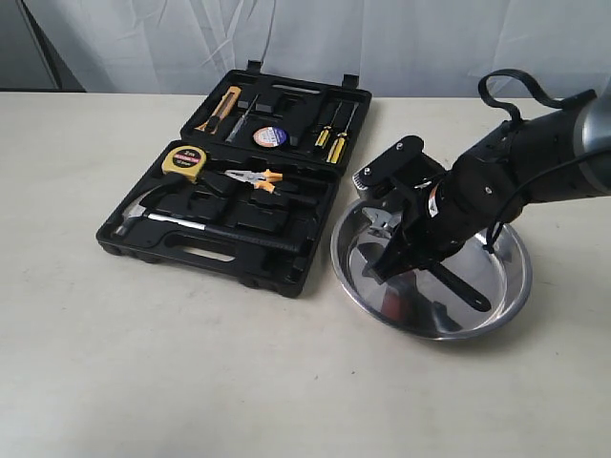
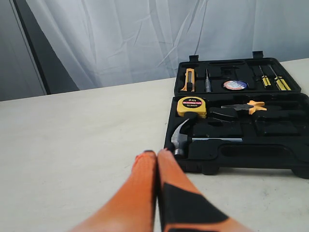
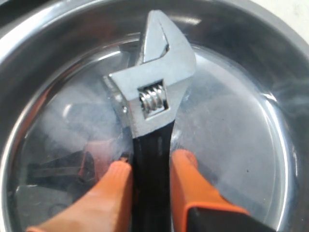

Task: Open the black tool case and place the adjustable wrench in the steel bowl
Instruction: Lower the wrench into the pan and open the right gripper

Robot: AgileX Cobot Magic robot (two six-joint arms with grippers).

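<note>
The black tool case point(image 1: 191, 250) lies open on the table, left of the steel bowl point(image 1: 506, 277). My right gripper point(image 1: 401, 258) reaches down into the bowl and is shut on the black handle of the adjustable wrench point(image 1: 465, 288). In the right wrist view the orange fingers point(image 3: 108, 188) clamp the handle from both sides. The silver head of the wrench point(image 3: 154, 96) points out over the bowl's mirror-like bottom point(image 3: 241, 121). I cannot tell whether the wrench touches the bowl. My left gripper point(image 2: 157, 153) is shut and empty, held well above the table before the case point(image 2: 270, 154).
In the case lie a hammer point(image 1: 134, 215), a yellow tape measure point(image 1: 184, 159), orange-handled pliers point(image 1: 258, 178), a tape roll point(image 1: 270, 136) and yellow screwdrivers point(image 1: 334, 129). A white curtain hangs behind the table.
</note>
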